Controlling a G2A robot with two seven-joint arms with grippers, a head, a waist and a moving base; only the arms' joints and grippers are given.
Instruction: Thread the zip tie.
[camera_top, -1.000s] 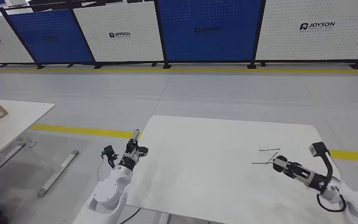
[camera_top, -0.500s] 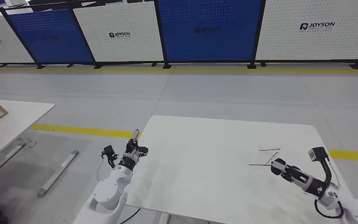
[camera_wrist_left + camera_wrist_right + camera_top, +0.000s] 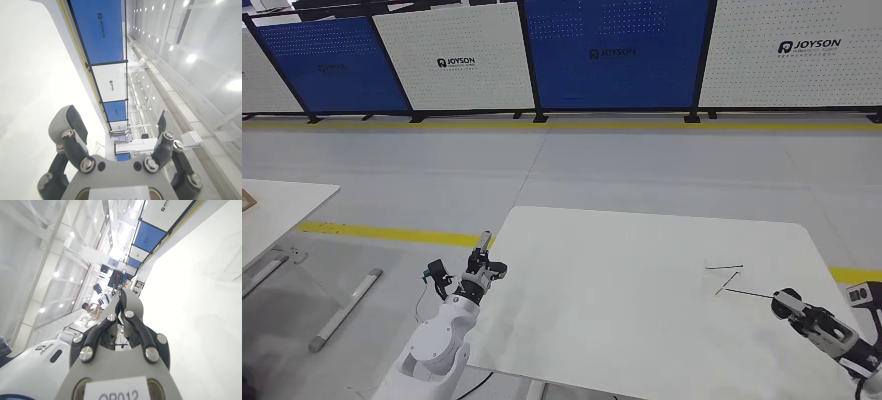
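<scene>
The held zip tie is a thin black strap, pinched at its right end by the right gripper near the right edge of the white table. The strap sticks out to the left from fingers pressed tightly together. I cannot tell whether its free end touches the tabletop. A second zip tie lies flat just beyond it on the far side, not touching it. The left gripper sits at the table's left edge, well apart, its fingers spread wide and holding nothing.
</scene>
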